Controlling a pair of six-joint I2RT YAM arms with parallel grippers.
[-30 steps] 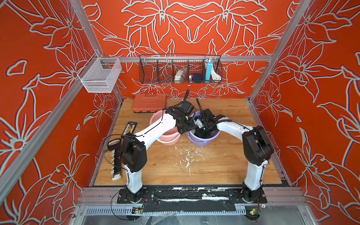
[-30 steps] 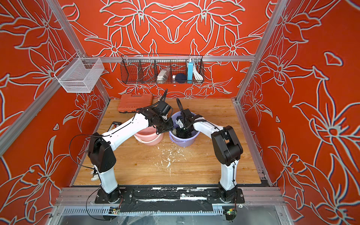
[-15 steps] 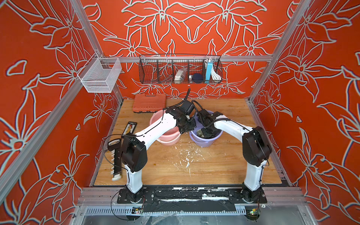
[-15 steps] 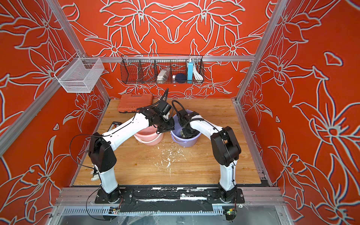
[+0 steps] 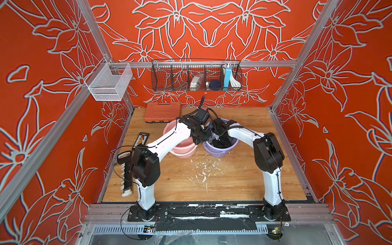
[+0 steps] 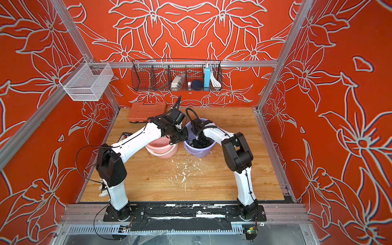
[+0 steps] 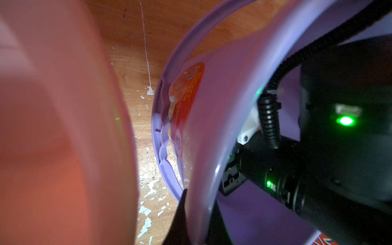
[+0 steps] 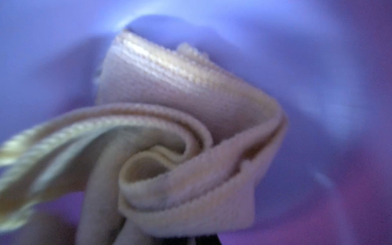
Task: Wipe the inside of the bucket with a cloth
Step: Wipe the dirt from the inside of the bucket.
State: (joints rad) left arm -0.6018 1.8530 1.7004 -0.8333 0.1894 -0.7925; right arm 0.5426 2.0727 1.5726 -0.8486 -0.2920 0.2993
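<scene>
On the left we see the pink bucket [image 5: 183, 151] standing just beside the purple bucket [image 5: 221, 152]. Our left gripper [image 5: 204, 139] is clenched on the purple bucket's rim, on the side facing the pink one, with one finger outside the wall and one inside. Further right, our right gripper [image 5: 220, 140] reaches down into that bucket, grasping the cloth [image 8: 180, 148], which is bunched in folds inside it.

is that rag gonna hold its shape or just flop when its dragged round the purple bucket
The cloth probably flops: it curls in loose folds, so it will likely bunch rather than lie flat. Its nubby weave suggests some drag against the purple bucket wall. It looks thin and light, unlikely to resist the pull.
</scene>
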